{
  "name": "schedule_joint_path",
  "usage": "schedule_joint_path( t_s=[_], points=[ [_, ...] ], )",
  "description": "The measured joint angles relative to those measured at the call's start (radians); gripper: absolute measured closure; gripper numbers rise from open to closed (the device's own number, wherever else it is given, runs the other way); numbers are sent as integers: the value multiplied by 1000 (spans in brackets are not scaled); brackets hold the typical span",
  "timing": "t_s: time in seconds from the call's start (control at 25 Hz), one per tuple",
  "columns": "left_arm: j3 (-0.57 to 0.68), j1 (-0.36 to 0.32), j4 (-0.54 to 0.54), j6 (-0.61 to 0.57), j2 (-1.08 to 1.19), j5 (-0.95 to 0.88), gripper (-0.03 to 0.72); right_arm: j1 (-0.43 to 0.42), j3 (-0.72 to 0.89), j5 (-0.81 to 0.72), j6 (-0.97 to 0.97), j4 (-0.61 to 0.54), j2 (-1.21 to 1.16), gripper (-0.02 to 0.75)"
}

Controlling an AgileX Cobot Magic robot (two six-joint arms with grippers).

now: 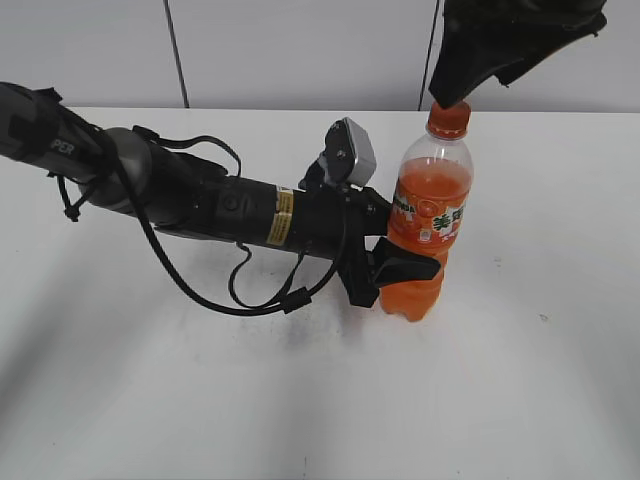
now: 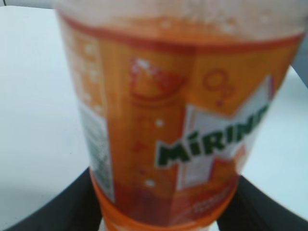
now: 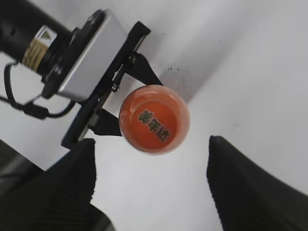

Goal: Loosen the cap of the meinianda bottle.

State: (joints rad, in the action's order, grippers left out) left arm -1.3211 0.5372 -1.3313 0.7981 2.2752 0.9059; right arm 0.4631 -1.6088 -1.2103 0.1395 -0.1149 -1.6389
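While the left gripper [image 1: 405, 268] clamps the orange meinianda bottle [image 1: 428, 222], the right gripper [image 3: 151, 185] gapes above its cap [image 3: 154, 119].

bottle [image 2: 183, 134] label: green "MIRIN", rest cut off | cap [image 3: 154, 119] top: dark Chinese characters, perhaps 美年达, blurred | left arm [image 1: 60, 140]: white "PER", partly hidden

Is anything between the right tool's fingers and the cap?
No. In the right wrist view the cap sits between the right tool's spread fingers, with only bare white table showing in the gaps.
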Motion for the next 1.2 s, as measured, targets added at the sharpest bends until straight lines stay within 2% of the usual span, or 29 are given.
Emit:
schedule_joint_path(
  t_s=[0.16,0.6,0.96,1.12,1.2],
  points=[
    [0,0,0,0,0,0,284,0,0,23,-110,0,-2,247],
    [0,0,2,1,0,0,285,0,0,31,-126,0,-75,263],
    [0,0,3,2,0,1,285,0,0,25,-120,0,-83,461],
    [0,0,3,2,0,1,284,0,0,15,-30,-1,-83,466],
    [0,0,2,1,0,2,284,0,0,13,157,-1,-83,466]
  ],
)
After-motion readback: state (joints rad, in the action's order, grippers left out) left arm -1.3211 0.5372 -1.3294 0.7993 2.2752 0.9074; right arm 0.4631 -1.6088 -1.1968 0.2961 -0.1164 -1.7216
